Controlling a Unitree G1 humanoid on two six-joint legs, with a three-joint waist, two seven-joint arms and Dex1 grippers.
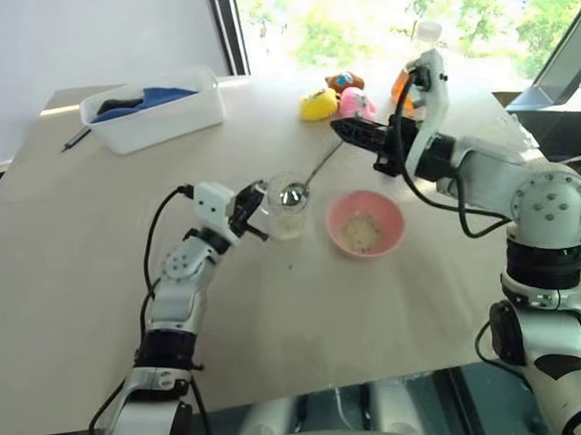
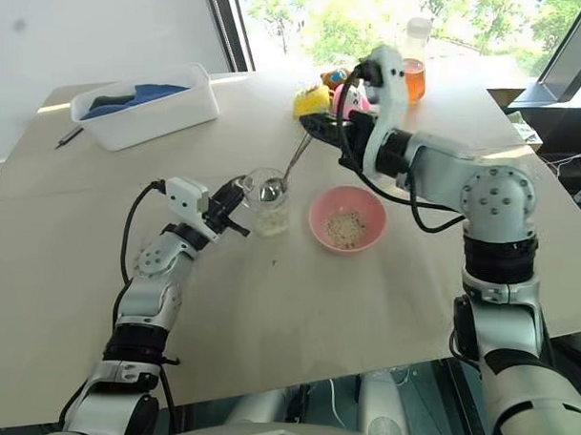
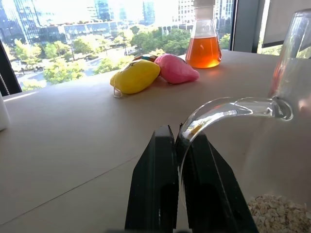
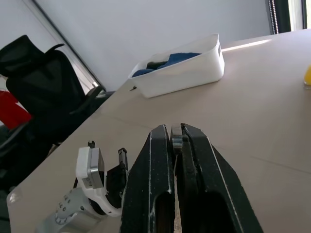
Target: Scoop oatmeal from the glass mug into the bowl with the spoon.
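With my left fingers [image 3: 167,145] clamped on the glass mug [image 1: 286,206] handle, my right fingers [image 1: 355,134] pinch the spoon [image 1: 306,183], which should dip deep for oatmeal [image 3: 279,213]

The left gripper [image 3: 178,145] had its two black fingers [image 3: 153,189] clamped together on the curved clear handle of the glass mug [image 3: 286,141], whose thin wall rose beside them. Oatmeal [image 3: 279,216] lay as pale flakes in the mug's bottom. Across the beige table [image 3: 73,150], near the window edge, a yellow toy [image 3: 136,76] touched a pink toy [image 3: 176,69], and just beside them stood a conical flask [image 3: 204,41] of orange liquid.
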